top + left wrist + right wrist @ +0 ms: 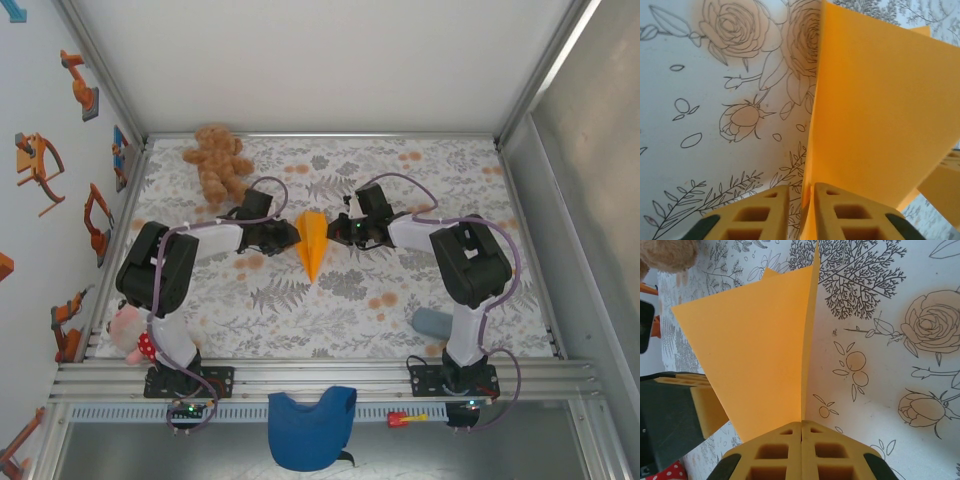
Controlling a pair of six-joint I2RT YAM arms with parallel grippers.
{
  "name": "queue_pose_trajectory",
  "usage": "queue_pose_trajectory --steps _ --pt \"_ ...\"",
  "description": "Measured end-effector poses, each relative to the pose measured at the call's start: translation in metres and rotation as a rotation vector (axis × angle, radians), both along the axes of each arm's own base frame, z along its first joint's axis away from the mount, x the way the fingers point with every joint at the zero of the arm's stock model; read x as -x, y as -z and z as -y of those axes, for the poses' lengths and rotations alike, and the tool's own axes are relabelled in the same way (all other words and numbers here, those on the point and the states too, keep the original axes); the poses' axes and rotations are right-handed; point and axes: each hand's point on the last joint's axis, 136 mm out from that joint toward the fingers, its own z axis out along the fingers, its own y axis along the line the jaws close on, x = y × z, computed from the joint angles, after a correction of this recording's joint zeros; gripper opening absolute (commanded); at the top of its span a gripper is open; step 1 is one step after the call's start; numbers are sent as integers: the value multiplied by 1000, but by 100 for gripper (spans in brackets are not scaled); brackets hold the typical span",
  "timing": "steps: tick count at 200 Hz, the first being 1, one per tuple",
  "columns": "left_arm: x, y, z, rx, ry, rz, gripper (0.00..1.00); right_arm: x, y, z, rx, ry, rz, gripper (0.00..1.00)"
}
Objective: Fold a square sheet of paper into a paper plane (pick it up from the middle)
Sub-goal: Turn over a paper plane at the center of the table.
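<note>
Orange paper plane [312, 245] over worktop [450, 180], pinched both sides: left fingers [762, 212] on one folded edge, right fingers [777, 447] on other. Press crease evenly; no tugging apart.

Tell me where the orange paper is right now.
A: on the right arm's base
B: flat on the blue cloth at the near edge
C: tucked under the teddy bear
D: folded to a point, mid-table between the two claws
D: the top view shows the orange paper folded, mid-table, its point toward the arm bases, with the left claw and the right claw meeting it from either side.
</note>
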Motion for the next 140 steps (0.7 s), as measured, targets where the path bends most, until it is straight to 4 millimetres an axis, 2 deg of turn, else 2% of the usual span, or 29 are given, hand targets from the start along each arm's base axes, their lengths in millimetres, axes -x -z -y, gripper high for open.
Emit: queue_pose_trajectory --steps 16,40,88,105,140 --pt "1 2 -1 -5 1 -4 8 -1 -1 0 -2 1 3 0" --pt "0 -1 -4 -22 -3 8 8 -2 0 2 -2 6 5 0" --pt "-5 -28 -8 -15 -24 76 8 -6 0 16 -12 46 5 0" --pt "-5 -25 -10 -22 -29 77 9 -7 0 17 -26 51 10 0" --pt "3 -8 -15 -52 -33 36 14 -5 1 15 -43 50 2 0"
